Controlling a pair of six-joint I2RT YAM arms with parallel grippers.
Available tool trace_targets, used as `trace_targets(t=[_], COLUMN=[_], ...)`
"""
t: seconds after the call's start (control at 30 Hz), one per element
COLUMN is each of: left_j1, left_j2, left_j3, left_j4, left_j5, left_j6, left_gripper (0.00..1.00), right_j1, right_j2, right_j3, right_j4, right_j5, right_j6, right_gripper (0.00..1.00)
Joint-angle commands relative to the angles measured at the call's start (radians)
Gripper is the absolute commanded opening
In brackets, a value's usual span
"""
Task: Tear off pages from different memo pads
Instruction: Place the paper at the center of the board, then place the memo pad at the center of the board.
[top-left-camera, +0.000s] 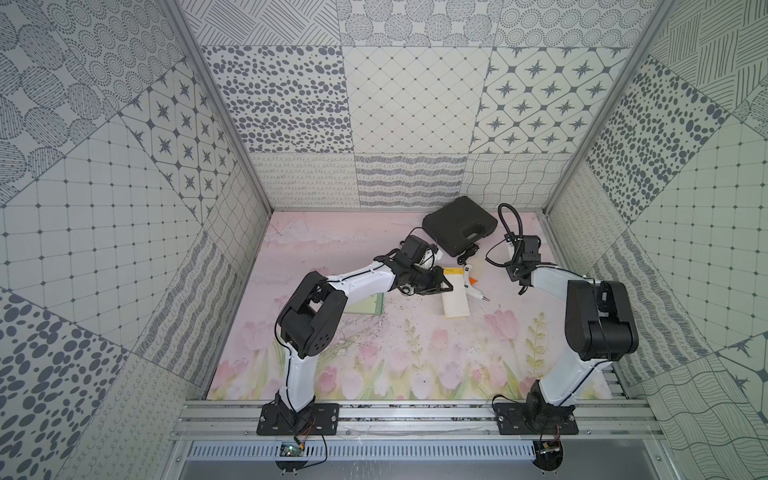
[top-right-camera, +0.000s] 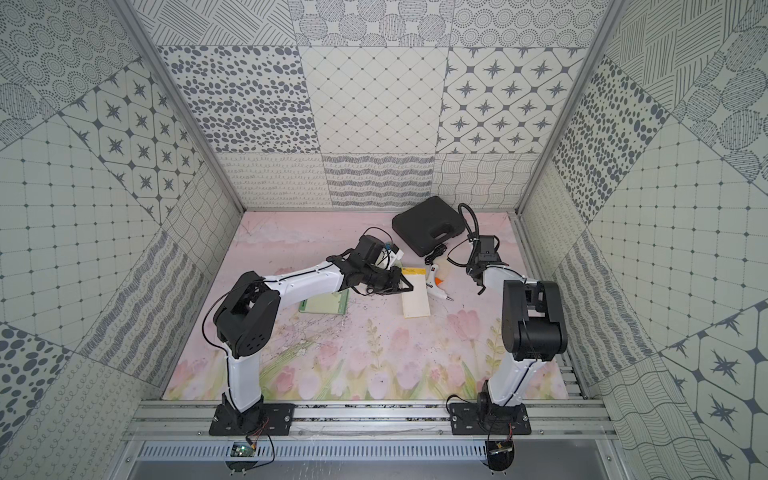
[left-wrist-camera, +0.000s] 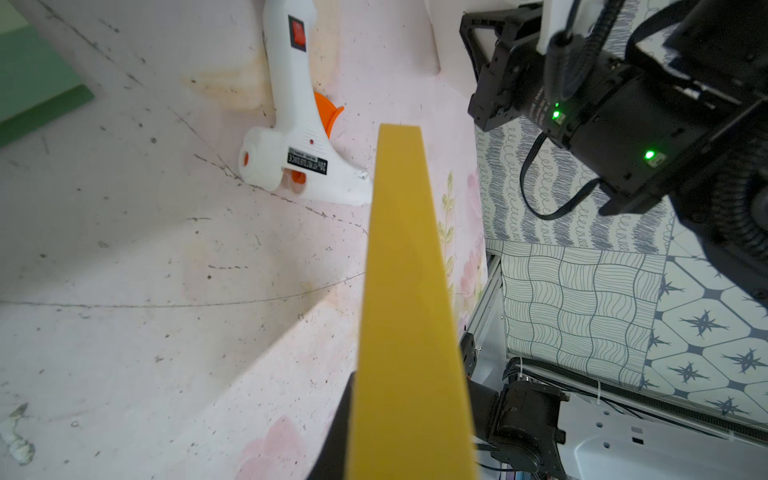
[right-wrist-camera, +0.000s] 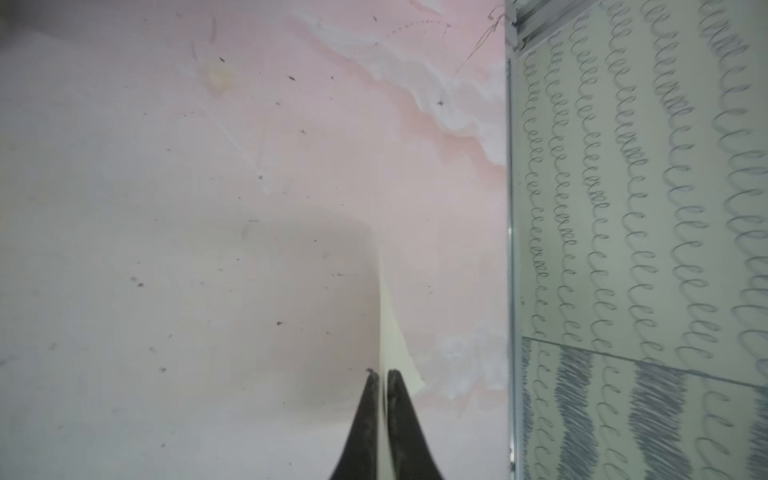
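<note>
Left gripper (top-left-camera: 442, 286): clamped on the yellow-banded end of cream memo pad (top-left-camera: 456, 301), mid-surface toward the far edge, just beside glue gun (top-left-camera: 471, 282).
Right gripper (right-wrist-camera: 381, 374): jaws almost together, pinching cream page (right-wrist-camera: 395, 332) edge-on, near the right edge.
Green memo pad (top-right-camera: 324, 303): left of centre, partly under the left arm.
Black case (top-left-camera: 459, 226): at the far edge.

The walls (top-left-camera: 415, 99) are a patchwork of grey-on-white patterned panels (dots, stars, grids, squiggles), framed by aluminium corner posts (top-left-camera: 216, 104). The floor's a pink mat (top-left-camera: 415, 353) with painted tulips, pretty scuffed and speckled up close. A slotted aluminium rail (top-left-camera: 415, 409) runs along the front. Lighting's soft and even.
</note>
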Motion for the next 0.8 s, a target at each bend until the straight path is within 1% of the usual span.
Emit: trace_targets(t=[0.0,0.03,0.07,0.13,0.17,0.23,0.3,0.37,0.43,0.53,0.6,0.67,0.77], left_j1=[-0.002,0.0,0.006,0.023,0.037,0.066,0.104,0.149,0.208,0.311,0.371,0.445,0.56], left_j2=[-0.045,-0.055,-0.067,-0.089,-0.103,-0.137,-0.173,-0.21,-0.25,-0.307,-0.327,-0.335,-0.341], left_j3=[-0.034,-0.043,-0.056,-0.088,-0.105,-0.152,-0.19,-0.215,-0.243,-0.286,-0.297,-0.298,-0.31], left_j4=[0.001,-0.012,-0.018,-0.016,-0.013,0.001,0.007,-0.013,-0.027,-0.028,-0.035,-0.041,-0.005], left_j5=[-0.046,-0.06,-0.069,-0.075,-0.079,-0.091,-0.118,-0.168,-0.203,-0.245,-0.271,-0.282,-0.286], left_j6=[-0.004,0.001,0.001,-0.014,-0.025,-0.044,-0.043,-0.03,-0.026,-0.024,-0.016,-0.013,-0.035], left_gripper=[0.0,0.0,0.0,0.0,0.0,0.0,0.0,0.0,0.0,0.0,0.0,0.0,0.0], right_j1=[-0.008,-0.01,-0.009,-0.006,0.002,0.031,0.083,0.156,0.242,0.349,0.398,0.432,0.455], right_j2=[-0.046,-0.074,-0.103,-0.162,-0.197,-0.279,-0.365,-0.432,-0.465,-0.451,-0.424,-0.397,-0.354], right_j3=[0.044,0.036,0.026,0.012,0.005,-0.035,-0.088,-0.128,-0.144,-0.132,-0.112,-0.094,-0.082], right_j4=[-0.068,-0.079,-0.096,-0.136,-0.158,-0.169,-0.153,-0.138,-0.147,-0.16,-0.168,-0.162,-0.127], right_j5=[-0.117,-0.17,-0.209,-0.277,-0.301,-0.358,-0.377,-0.39,-0.426,-0.501,-0.541,-0.584,-0.649], right_j6=[0.071,0.107,0.146,0.214,0.248,0.29,0.343,0.394,0.433,0.502,0.544,0.584,0.646], right_gripper=[0.43,0.57,0.66,0.77,0.79,0.79,0.79,0.78,0.78,0.77,0.76,0.74,0.74])
